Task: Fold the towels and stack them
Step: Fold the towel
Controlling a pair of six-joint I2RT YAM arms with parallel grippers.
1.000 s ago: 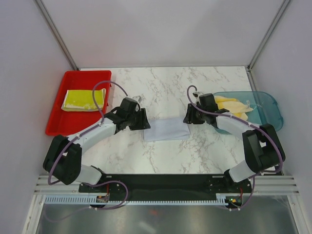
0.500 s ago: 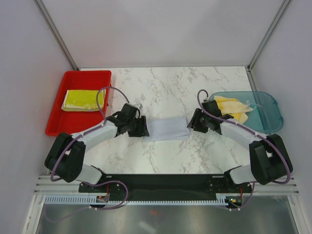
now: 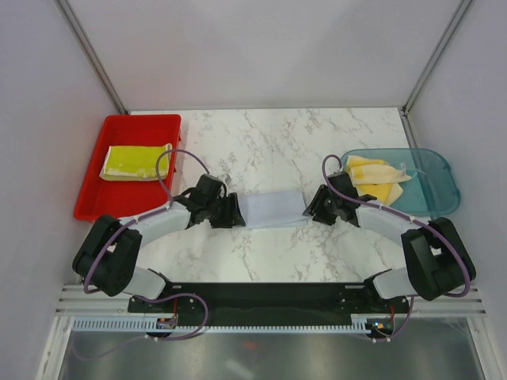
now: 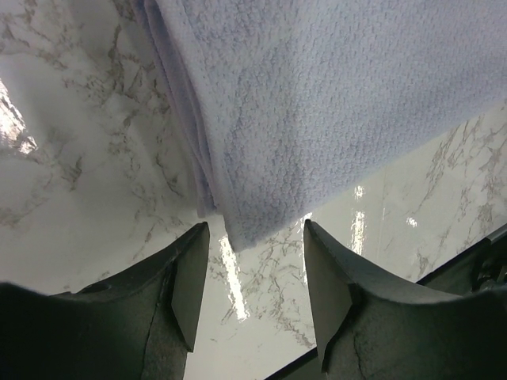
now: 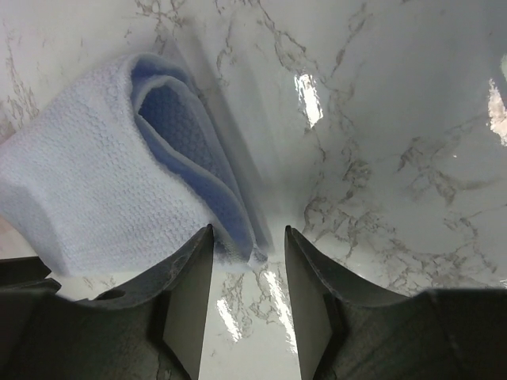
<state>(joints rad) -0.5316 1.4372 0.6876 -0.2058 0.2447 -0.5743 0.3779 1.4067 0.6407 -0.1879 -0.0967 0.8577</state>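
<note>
Towel [image 3: 273, 210] folded flat on marble worktop [image 3: 317, 142], left claw [image 4: 255, 229] and right claw [image 5: 248, 231] at its opposite ends — both spread, not pinching

In the left wrist view the white-grey towel [image 4: 317, 103] runs off the frame's top and right edges, in the right wrist view off the left edge. From above, the fingertips of the left gripper [image 3: 235, 214] and right gripper [image 3: 310, 207] are hidden under their housings. The cream towels [image 3: 376, 176] at centre right, in the teal bin [image 3: 440, 194], overlap; their number cannot be told.
</note>
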